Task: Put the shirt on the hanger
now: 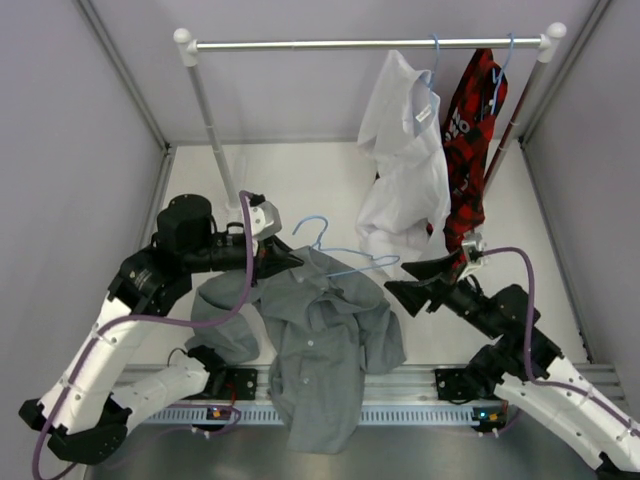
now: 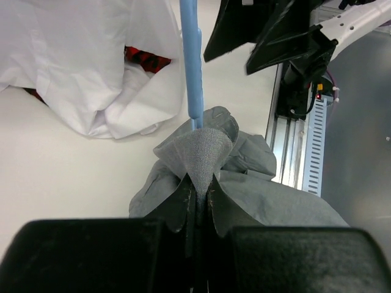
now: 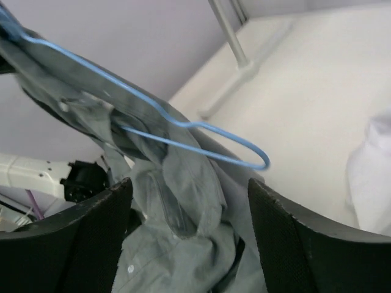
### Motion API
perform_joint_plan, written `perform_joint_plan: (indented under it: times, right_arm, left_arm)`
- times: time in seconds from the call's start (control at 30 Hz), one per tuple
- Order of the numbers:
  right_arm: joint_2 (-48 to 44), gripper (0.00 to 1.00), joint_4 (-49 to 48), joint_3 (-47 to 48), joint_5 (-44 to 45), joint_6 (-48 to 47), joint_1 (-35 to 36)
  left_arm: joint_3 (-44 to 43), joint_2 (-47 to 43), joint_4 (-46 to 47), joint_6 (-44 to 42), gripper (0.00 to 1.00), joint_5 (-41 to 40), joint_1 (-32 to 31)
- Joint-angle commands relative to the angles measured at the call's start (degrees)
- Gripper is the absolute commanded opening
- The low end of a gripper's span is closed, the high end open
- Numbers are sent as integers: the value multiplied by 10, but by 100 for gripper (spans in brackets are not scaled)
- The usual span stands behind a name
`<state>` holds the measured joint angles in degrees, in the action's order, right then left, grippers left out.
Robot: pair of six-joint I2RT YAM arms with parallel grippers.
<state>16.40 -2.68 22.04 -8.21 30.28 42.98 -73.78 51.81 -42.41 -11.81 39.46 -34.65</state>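
Shirt, grey weave, draped over thin blue wire hanger; my left claw pinches its cloth, right claw spread near white shirt.

"Where was there room to pass a hand through?"

"Over the bare table behind the hanger, between the rack's left post and the white shirt. That stretch lay open."

"And on the far right?"

"Blocked. The white shirt and the red shirt hung from the rail down to the table. Nearer, the right gripper, jaws spread, sat just beside the hanger's wire tip. The left gripper and the draped grey shirt filled the near middle."
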Motion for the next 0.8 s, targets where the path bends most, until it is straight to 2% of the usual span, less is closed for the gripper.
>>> perform_joint_plan:
  times: [0.0,0.03,0.17,0.33,0.47,0.57,0.67,0.7,0.77]
  right_arm:
    - [43,71,66,-13,21,45,-4]
    - [57,65,58,-11,15,43,-4]
    - [119,59,-16,-10,-24,46,-4]
    - [175,41,-77,-14,-62,56,-4]
    - [200,40,-122,-38,-80,71,-4]
    - [223,34,-148,-43,-97,72,-3]
    - [238,18,-160,-44,-105,73,-4]
    - [240,7,-158,-43,-102,72,-4]
    - [234,0,-142,-39,-73,59,-4]
  left_arm:
    - [24,-29,61,28,0,-26,-1]
    - [28,-34,64,29,0,-27,-1]
    - [54,-62,87,36,0,-39,-1]
    - [63,-66,103,43,0,-50,-1]
    - [62,-60,108,46,0,-61,-1]
    - [59,-57,108,48,0,-56,-1]
    - [62,-58,111,46,0,-61,-1]
    - [63,-59,110,46,0,-61,-1]
    - [66,-61,110,45,0,-64,-1]
